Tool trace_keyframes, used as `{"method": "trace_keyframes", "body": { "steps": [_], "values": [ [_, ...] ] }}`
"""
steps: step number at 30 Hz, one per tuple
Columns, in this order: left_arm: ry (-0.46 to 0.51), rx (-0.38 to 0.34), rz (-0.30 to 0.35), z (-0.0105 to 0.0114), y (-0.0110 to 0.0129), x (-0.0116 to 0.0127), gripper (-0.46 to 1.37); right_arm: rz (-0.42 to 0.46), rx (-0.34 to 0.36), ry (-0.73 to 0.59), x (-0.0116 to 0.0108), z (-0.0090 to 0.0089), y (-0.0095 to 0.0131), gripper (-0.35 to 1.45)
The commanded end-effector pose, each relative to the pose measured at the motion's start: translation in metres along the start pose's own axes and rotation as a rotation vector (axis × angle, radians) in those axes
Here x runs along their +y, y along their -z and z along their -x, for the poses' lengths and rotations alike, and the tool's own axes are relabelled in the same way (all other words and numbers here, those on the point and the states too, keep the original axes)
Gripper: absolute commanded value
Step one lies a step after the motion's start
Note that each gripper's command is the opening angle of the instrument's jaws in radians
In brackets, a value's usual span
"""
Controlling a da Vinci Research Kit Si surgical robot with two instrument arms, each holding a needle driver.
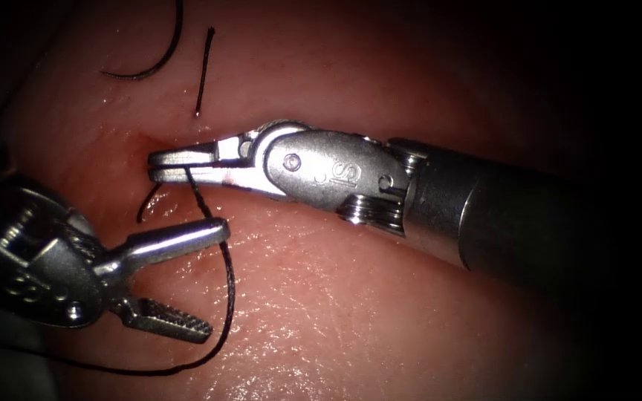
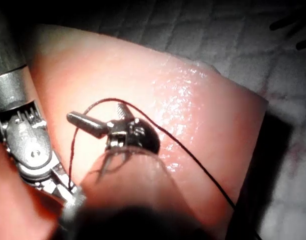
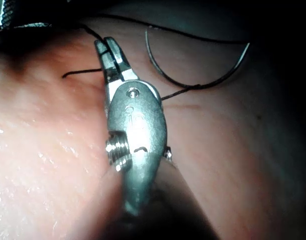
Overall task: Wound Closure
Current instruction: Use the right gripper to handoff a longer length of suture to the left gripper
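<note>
Tissue (image 1: 351, 297): one needle (image 3: 202, 75), two tools (image 1: 159, 165), (image 1: 191, 278).

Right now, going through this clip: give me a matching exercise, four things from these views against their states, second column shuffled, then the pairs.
Things
1. right tool
2. left tool
3. needle
4. thread

States
A. jaws spread wide, holding nothing
B. lying free on the tissue, held by neither tool
C. jaws closed on the thread
D. curving in a dark loop between the two tools

Pairs: 1-C, 2-A, 3-B, 4-D
</note>
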Motion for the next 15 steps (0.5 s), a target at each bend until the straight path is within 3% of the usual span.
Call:
{"method": "trace_keyframes", "body": {
  "steps": [1, 11, 15],
  "values": [
    [-0.003, 0.0, 0.002, 0.0002, -0.0001, 0.0, 0.6, 0.007, 0.003, -0.014, 0.0001, 0.0002, 0.0001, -0.35],
    [-0.028, -0.028, -0.001, 0.0031, -0.0014, 0.0009, 0.49, 0.022, -0.003, -0.02, 0.0015, 0.0016, 0.0005, -0.35],
    [-0.038, -0.03, -0.004, 0.0036, -0.0019, 0.002, 0.54, 0.048, -0.017, -0.037, 0.0023, 0.0024, 0.0007, -0.35]
  ]
}}
